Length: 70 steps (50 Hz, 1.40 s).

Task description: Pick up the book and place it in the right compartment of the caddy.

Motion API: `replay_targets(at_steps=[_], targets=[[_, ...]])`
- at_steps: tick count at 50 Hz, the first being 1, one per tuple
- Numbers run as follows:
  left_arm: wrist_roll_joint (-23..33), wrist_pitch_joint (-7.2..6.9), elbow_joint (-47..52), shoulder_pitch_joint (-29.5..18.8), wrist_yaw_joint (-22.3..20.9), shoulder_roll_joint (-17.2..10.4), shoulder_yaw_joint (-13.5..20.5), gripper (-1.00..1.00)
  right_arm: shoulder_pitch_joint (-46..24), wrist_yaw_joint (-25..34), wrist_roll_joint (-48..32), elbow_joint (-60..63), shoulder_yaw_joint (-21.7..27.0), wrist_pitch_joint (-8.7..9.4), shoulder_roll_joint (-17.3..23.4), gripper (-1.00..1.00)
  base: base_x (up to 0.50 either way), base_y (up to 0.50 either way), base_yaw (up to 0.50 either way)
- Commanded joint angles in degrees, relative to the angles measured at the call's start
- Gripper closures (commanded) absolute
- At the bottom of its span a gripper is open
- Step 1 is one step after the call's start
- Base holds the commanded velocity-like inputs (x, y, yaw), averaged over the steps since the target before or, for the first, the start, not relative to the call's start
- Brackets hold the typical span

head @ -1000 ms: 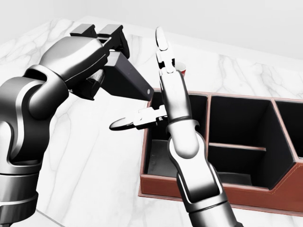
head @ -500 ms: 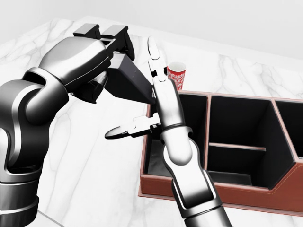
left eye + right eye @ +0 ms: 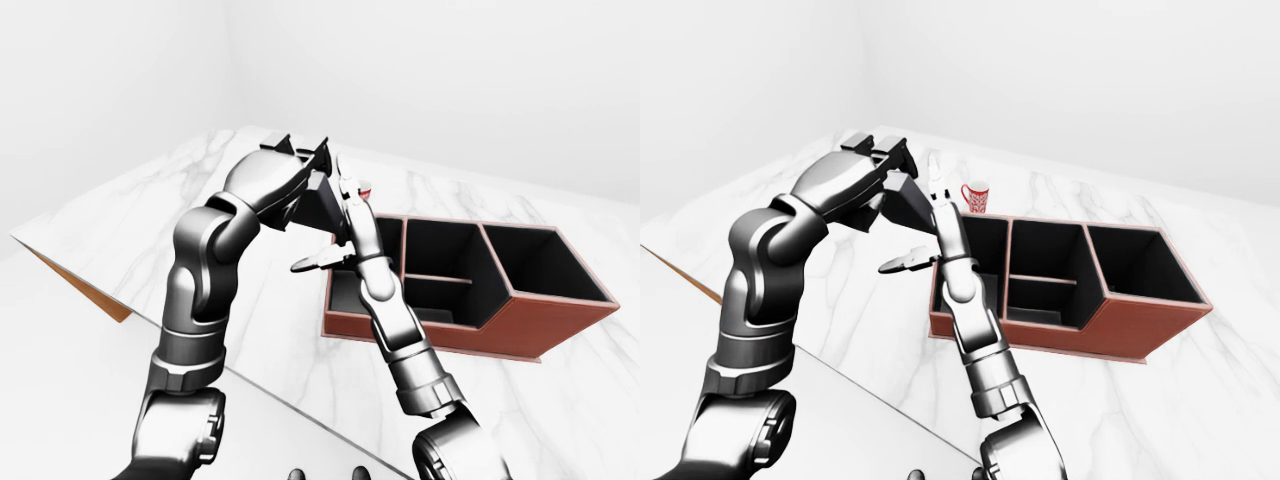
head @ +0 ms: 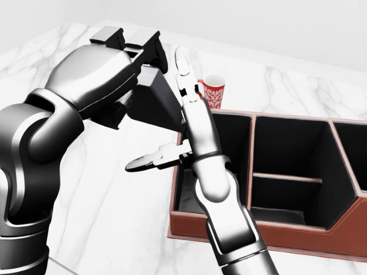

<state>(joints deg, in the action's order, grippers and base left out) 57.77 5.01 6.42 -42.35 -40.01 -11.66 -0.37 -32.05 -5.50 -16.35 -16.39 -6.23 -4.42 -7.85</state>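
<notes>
Half the job looks done: the left hand (image 4: 135,54) is clenched around the dark book (image 4: 152,103), lifted off the table (image 4: 114,195). The right hand (image 4: 183,123) hovers released beside it. Left: carrying it across to the caddy (image 4: 275,229)'s left compartment.

A red mug with a white pattern (image 4: 214,91) stood upright on the white marble countertop (image 4: 114,195), near the top of the head view. The countertop's brown wooden edge (image 3: 75,285) showed at the left of the left-eye view, where the slab ended in a corner. Plain white walls (image 3: 1090,70) rose beyond the counter.
</notes>
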Motion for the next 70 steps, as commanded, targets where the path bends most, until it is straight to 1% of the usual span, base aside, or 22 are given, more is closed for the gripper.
replay_targets(at_steps=[1, 4, 8, 11, 12, 13, 14, 17, 22, 26, 31, 33, 45, 46, 47, 51, 54, 55, 61, 70], targets=[[-2.23, -0.01, 3.17, -0.64, 0.01, 1.01, 0.82, 1.00, 0.38, 0.98, -0.09, -0.70, -0.56, 0.11, -0.46, -1.00, 0.00, 0.00, 0.00], [-2.08, -0.01, 3.85, -0.25, 0.01, 1.33, 0.60, 1.00, 0.35, 0.95, -0.06, -0.80, -0.49, 0.03, -0.45, -1.00, 0.00, 0.00, 0.00], [-1.47, -0.01, 4.65, 0.72, 0.01, 1.87, 0.18, 1.00, 0.77, 0.78, -0.03, -1.26, -0.57, -0.58, -0.54, -1.00, 0.00, 0.00, 0.00], [-1.54, -0.01, 5.25, 0.72, 0.01, 2.25, 0.10, 1.00, 0.80, 0.94, -0.07, -0.58, -0.68, -0.08, -0.63, -1.00, 0.00, 0.00, 0.00], [-1.61, -0.01, 5.73, 0.79, 0.01, 2.44, 0.06, 1.00, 0.90, 1.07, -0.07, -0.10, -0.74, 0.22, -0.68, -0.93, 0.00, 0.00, 0.00], [-1.69, -0.01, 6.05, 1.03, 0.01, 2.54, 0.01, 1.00, 1.12, 1.00, -0.10, -0.12, -0.81, -0.16, -0.67, -0.01, 0.00, 0.00, 0.00], [-1.71, -0.01, 6.02, 1.03, 0.01, 2.52, 0.04, 1.00, 1.14, 0.92, -0.09, 0.12, -0.76, -0.04, -0.70, 1.00, 0.00, 0.00, 0.00], [-1.80, -0.01, 6.35, 1.17, 0.01, 2.53, 0.07, 1.00, 1.27, 0.97, 0.20, 0.45, -0.70, 0.14, -0.73, 1.00, 0.00, 0.00, 0.00], [-1.88, -0.01, 6.53, 1.68, 0.01, 2.65, -0.05, 1.00, 1.34, 0.84, 0.19, 0.47, -0.87, 0.03, -0.78, 1.00, 0.00, 0.00, 0.00], [-1.85, -0.01, 6.57, 2.05, 0.01, 2.75, -0.12, 1.00, 1.40, 0.77, 0.13, -0.06, -0.89, -0.44, -0.74, 1.00, 0.00, 0.00, 0.00], [-2.01, -0.01, 7.13, 2.36, 0.01, 2.95, -0.17, 1.00, 1.40, 0.76, 0.05, 0.09, -0.95, -0.28, -0.85, 1.00, 0.00, 0.00, 0.00], [-2.07, -0.01, 7.20, 2.52, 0.01, 2.96, -0.18, 1.00, 1.45, 0.71, 0.06, -0.19, -0.93, -0.57, -0.83, 1.00, 0.00, 0.00, 0.00], [-2.60, -0.01, 8.17, 2.96, 0.01, 3.15, -0.22, 1.00, 1.73, 0.68, -0.01, -0.46, -0.94, -0.58, -0.85, 1.00, 0.00, 0.00, 0.00], [-2.86, -0.01, 8.61, 3.48, 0.01, 2.87, -0.42, -0.43, 1.80, 0.76, -0.05, -0.23, -1.00, -0.58, -0.87, 1.00, 0.00, 0.00, 0.00], [-3.68, -0.01, 9.22, 4.06, 0.01, 3.17, -0.45, -1.00, 1.85, 0.76, -0.07, -0.26, -1.02, -0.58, -0.87, 1.00, 0.00, 0.00, 0.00], [-3.90, -0.01, 10.79, 4.59, 0.01, 3.77, -0.55, -1.00, 1.65, 0.81, -0.06, -0.30, -0.96, -0.58, -0.86, 1.00, 0.00, 0.00, 0.00], [-3.92, -0.01, 10.88, 4.39, 0.01, 3.65, -0.54, -1.00, 1.77, 0.82, -0.11, -0.34, -1.02, -0.58, -0.87, 1.00, 0.00, 0.00, 0.00], [-5.03, -0.01, 12.03, 5.01, 0.01, 3.96, -0.75, -1.00, 1.82, 0.82, -0.13, -0.46, -1.06, -0.58, -0.88, 1.00, 0.00, 0.00, 0.00], [-4.95, -0.01, 13.27, 6.75, 0.01, 3.74, -0.87, -1.00, 1.53, 1.04, -0.08, -0.17, -0.95, -0.58, -0.84, 1.00, 0.00, 0.00, 0.00], [-6.08, -0.01, 15.34, 6.72, 0.01, 4.46, -0.97, -1.00, 1.32, 0.94, 0.13, -0.59, -0.81, -0.58, -0.76, 1.00, 0.00, 0.00, 0.00]])
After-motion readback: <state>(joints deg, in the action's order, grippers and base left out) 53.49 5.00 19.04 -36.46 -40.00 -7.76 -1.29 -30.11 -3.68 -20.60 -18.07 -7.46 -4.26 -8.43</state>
